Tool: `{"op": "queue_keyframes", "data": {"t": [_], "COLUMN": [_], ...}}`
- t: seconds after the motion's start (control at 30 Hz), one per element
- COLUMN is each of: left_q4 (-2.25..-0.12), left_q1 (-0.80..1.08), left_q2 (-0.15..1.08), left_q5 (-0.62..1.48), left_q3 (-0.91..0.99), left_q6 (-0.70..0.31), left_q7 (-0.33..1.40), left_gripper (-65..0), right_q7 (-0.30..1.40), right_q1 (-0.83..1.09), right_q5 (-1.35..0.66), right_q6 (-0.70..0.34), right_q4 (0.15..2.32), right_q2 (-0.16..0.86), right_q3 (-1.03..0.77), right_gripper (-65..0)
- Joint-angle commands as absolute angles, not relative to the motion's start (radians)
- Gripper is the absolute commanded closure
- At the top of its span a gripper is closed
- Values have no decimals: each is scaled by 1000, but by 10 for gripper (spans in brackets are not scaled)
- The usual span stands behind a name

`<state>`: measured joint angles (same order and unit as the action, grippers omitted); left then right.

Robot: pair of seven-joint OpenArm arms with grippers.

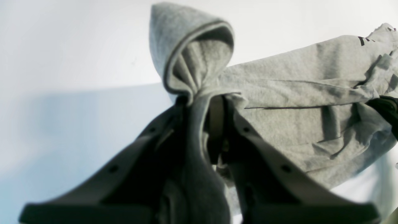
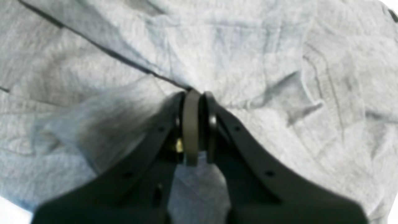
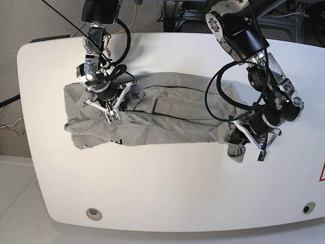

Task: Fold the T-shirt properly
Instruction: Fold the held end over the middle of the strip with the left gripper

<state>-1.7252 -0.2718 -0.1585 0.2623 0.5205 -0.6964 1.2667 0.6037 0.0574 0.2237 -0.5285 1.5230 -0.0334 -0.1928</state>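
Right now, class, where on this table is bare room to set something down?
The widest bare strip of table runs between the T-shirt and the near edge. Crowded: the left hand and right hand both grip cloth at the shirt's ends.

The T-shirt point(image 3: 167, 117) lies stretched across the table point(image 3: 162, 203), a hand at each end.

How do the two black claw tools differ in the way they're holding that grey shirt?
The left tool pinches a hemmed end of the T-shirt, which sticks up past its tips; the right tool pinches cloth in the wrinkled body, with nothing standing above its tips. In the base view the left tool works at the shirt's edge with fabric hanging down, while the right tool sits over the shirt. Both are shut on the shirt.
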Motion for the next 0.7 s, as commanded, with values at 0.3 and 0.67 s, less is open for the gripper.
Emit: {"op": "queue_keyframes", "data": {"t": [0.3, 0.67], "left_q4": [-1581, -1569], "left_q1": [-275, -251], "left_q2": [-157, -157], "left_q5": [289, 358], "left_q3": [516, 446], "left_q6": [-698, -698], "left_q7": [1199, 1153], "left_gripper": [-17, -17], "right_q7": [748, 748], "right_q1": [91, 91], "right_q5": [265, 265], "right_q6": [-558, -558], "right_q4": [1498, 1498], "right_q2": [-33, -33], "right_q3": [-191, -191], "right_gripper": [0, 0]}}
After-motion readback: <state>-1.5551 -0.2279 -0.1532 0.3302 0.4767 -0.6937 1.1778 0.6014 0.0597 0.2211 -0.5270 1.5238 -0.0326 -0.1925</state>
